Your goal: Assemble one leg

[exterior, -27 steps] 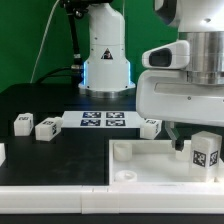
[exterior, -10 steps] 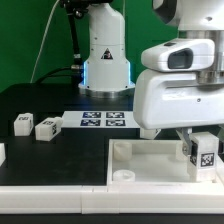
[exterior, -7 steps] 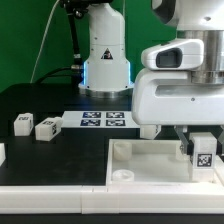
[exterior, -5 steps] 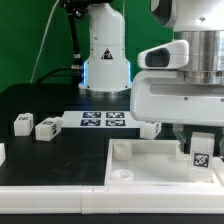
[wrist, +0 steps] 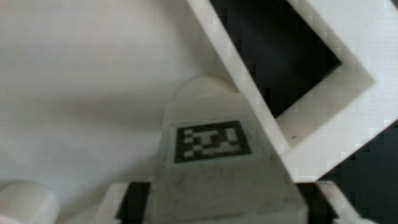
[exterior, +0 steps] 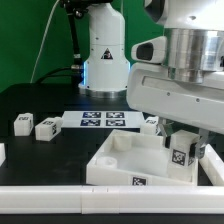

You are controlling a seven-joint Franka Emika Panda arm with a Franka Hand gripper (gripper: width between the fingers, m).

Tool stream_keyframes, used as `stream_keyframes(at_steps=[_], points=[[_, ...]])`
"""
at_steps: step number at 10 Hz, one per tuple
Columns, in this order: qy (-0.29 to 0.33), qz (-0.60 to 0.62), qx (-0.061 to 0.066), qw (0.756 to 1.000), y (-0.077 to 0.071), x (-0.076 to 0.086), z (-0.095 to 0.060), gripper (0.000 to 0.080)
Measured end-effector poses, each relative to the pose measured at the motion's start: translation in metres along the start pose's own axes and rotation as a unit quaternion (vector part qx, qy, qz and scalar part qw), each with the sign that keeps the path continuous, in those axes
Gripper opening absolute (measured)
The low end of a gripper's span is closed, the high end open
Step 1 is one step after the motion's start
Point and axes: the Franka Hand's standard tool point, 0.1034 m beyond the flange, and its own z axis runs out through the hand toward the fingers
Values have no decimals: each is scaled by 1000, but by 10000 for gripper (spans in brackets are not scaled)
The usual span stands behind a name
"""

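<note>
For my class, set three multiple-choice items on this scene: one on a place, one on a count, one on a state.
1. Where is the held leg? A on the marker board; B over the tray; C on the black table.
2. How many loose legs lie at the exterior view's left of the marker board? A none; B two; C five.
3. The gripper is: A wide open; B shut on the leg; C out of sight.

Answers: B, the leg sits inside the tray's outline; B, two blocks lie there; B, the fingers flank the leg.
</note>
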Motion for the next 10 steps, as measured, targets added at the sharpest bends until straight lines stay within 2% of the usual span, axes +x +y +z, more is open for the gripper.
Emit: stream_keyframes(at_steps=[1,2,3,4,5,10], points=[[0,15,-2,1000,2,1,0,306],[-1,19,-2,1000,2,1,1,367],[-1,18,-2,1000,2,1,1,367],[-1,18,-2,1000,2,1,1,588],[-1,18,-2,1000,2,1,1,630],[-1,17,-2,1000,2,1,1,649]])
